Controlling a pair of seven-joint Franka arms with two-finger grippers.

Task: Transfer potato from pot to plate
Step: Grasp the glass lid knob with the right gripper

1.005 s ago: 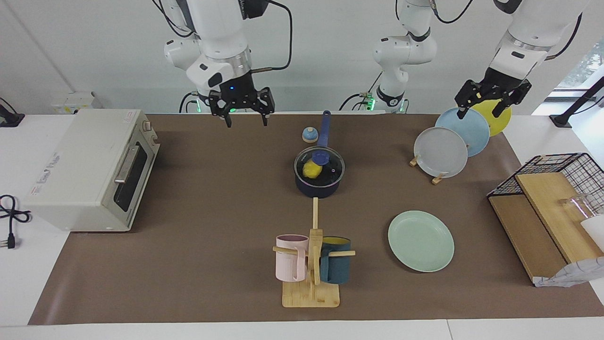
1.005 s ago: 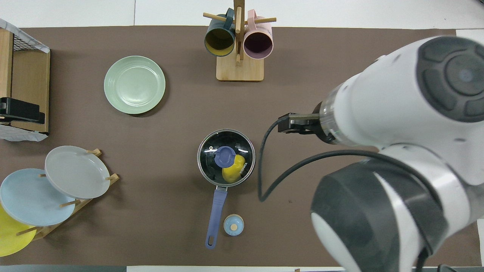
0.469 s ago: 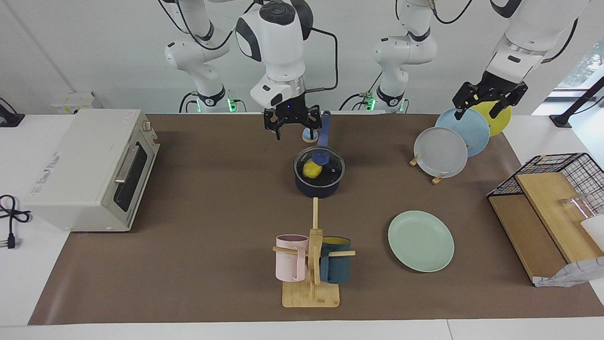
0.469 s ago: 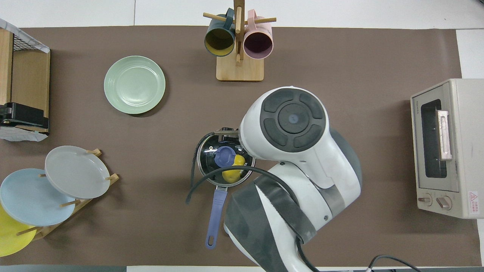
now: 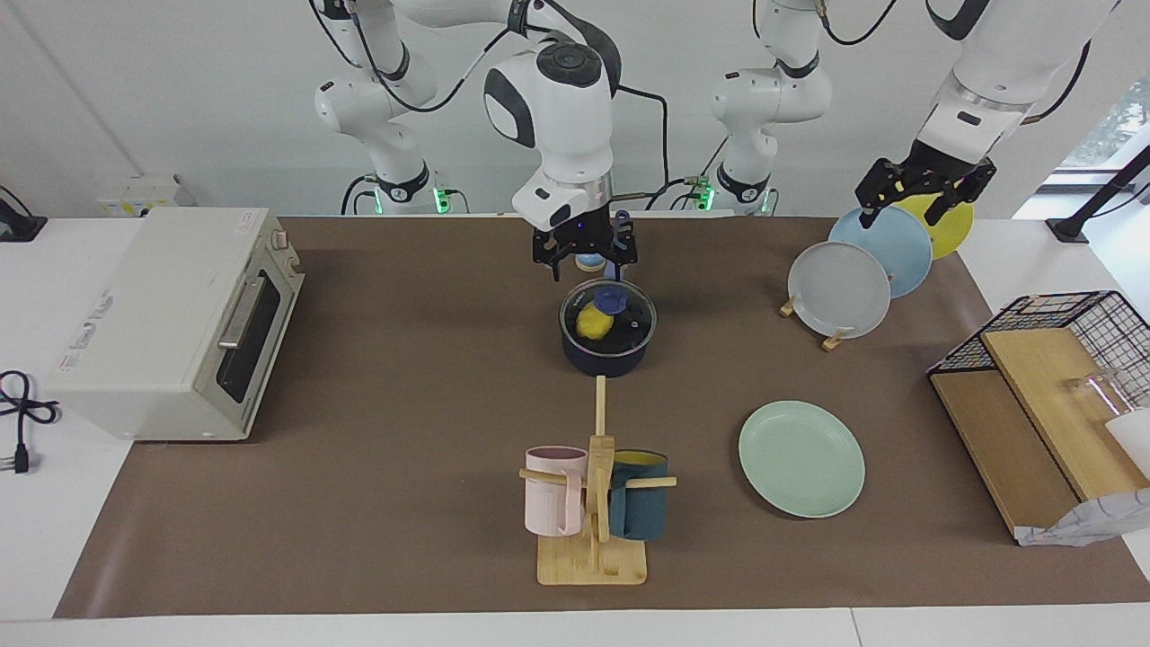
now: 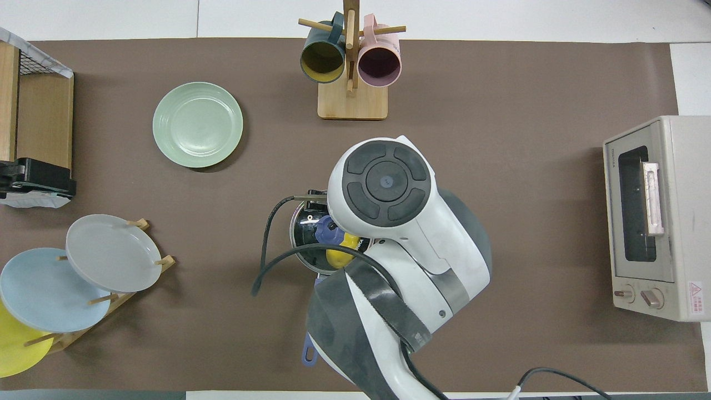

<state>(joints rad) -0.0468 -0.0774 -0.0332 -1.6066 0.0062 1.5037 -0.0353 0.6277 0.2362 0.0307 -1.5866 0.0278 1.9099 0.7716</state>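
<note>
Brown table mat (image 5: 404, 404), we see our right gripper (image 5: 584, 254) spread open above the lidded pot (image 5: 608, 346), potato (image 5: 593, 321) inside, plate (image 5: 801, 458) well apart, our left gripper (image 5: 925, 193) open over the plate rack (image 5: 840, 288).

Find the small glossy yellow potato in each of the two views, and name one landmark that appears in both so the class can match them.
Facing view: the small glossy yellow potato lies in the dark navy-blue round saucepan, under its glass lid, at the picture's centre.
Overhead view: the potato shows partly, below centre, beside the right arm's white housing.
Shared landmark: the wooden mug stand.
</note>
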